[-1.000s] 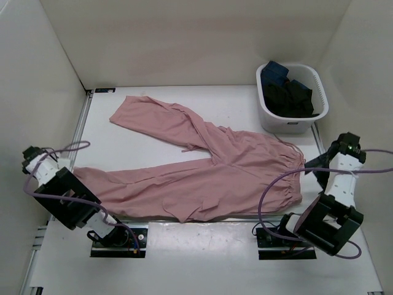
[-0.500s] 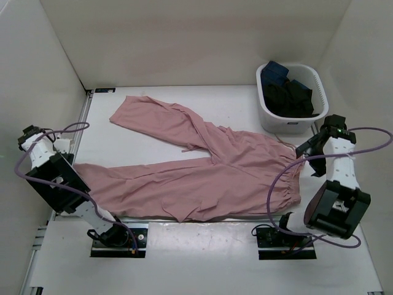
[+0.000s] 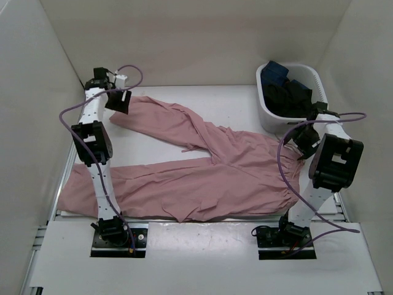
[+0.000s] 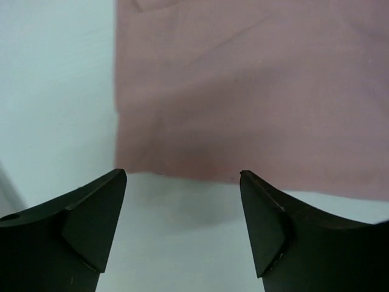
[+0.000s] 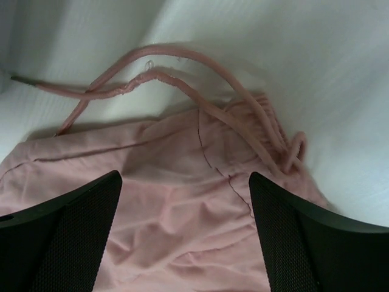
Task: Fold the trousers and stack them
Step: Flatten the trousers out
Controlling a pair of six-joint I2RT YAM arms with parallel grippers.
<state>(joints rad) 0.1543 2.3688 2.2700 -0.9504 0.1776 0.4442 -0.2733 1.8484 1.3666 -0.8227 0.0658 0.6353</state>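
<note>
Trousers (image 3: pixel 233 172) lie under both of my tools. Left gripper (image 4: pixel 182 176): jaws released, empty, just short of the far leg's hem (image 4: pixel 200 163). Right gripper (image 5: pixel 183 176): jaws released, empty, above the gathered waistband (image 5: pixel 267 131) and loose drawstring (image 5: pixel 182 79). Outward, they spread flat on the table (image 3: pixel 245 101), waist at centre right of the top view, legs running left. I judge them light, limp and quick to bunch. I would pinch the hem corner and waistband edge through both layers.
</note>
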